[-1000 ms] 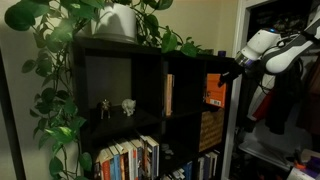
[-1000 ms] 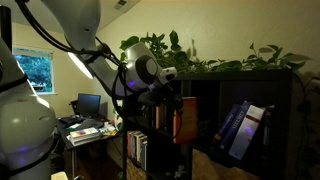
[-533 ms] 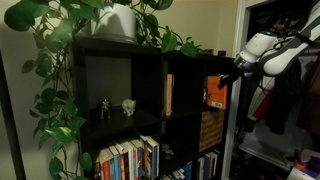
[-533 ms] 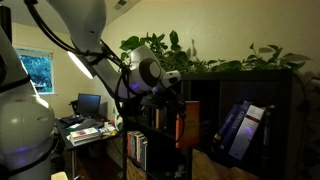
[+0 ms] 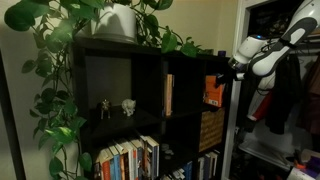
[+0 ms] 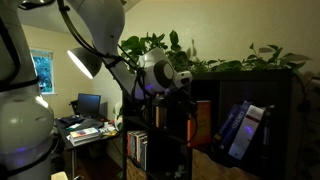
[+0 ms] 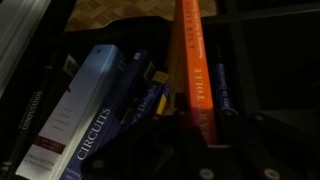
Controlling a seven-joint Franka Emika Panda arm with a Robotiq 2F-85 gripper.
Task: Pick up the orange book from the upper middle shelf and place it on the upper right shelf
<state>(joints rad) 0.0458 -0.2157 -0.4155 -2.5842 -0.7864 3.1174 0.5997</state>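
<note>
One thin, flat orange book stands upright, long axis vertical, its spine lettering running lengthwise, inside the black square-walled upper right shelf. The fingers clench it near its top. Beside it lean glossy blue books.

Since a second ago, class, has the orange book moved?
Yes. In an exterior view the orange book has shifted right, nearer the leaning blue books, which have stayed put.
</note>
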